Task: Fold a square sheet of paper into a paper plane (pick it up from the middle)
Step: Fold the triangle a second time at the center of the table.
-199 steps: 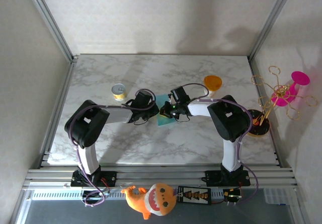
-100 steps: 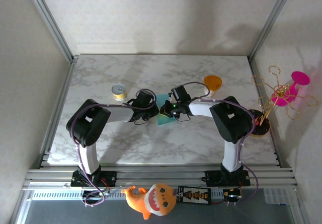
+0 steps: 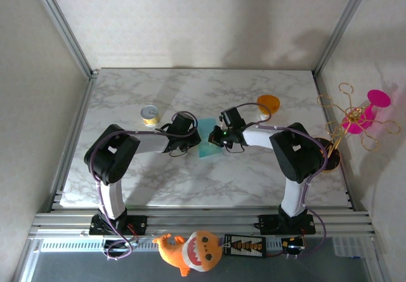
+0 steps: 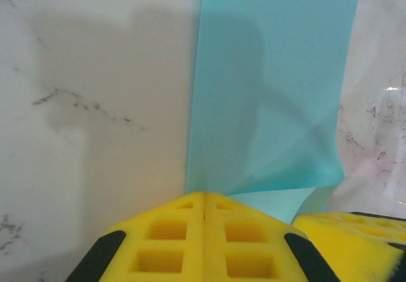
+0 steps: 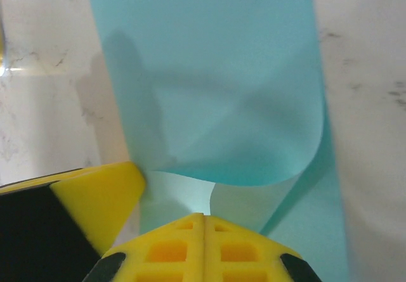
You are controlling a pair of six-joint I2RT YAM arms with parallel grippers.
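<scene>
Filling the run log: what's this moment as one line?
left gripper: shut on paper | right gripper: shut on paper | paper: edge curled over, fold unfinished

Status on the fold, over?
Left gripper, right gripper both shut on square sheet of paper. Sheet curled over, mid-fold. Yellow can, orange cup stand clear.

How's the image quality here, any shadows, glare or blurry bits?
Left wrist view: a soft grey shadow crosses the marble table and the teal paper, with a small glare streak on the marble at the right edge. Right wrist view: a shadow lies on the paper's left side, with a glare spot at the left edge. Top view: even light, faint wall shadows.
</scene>
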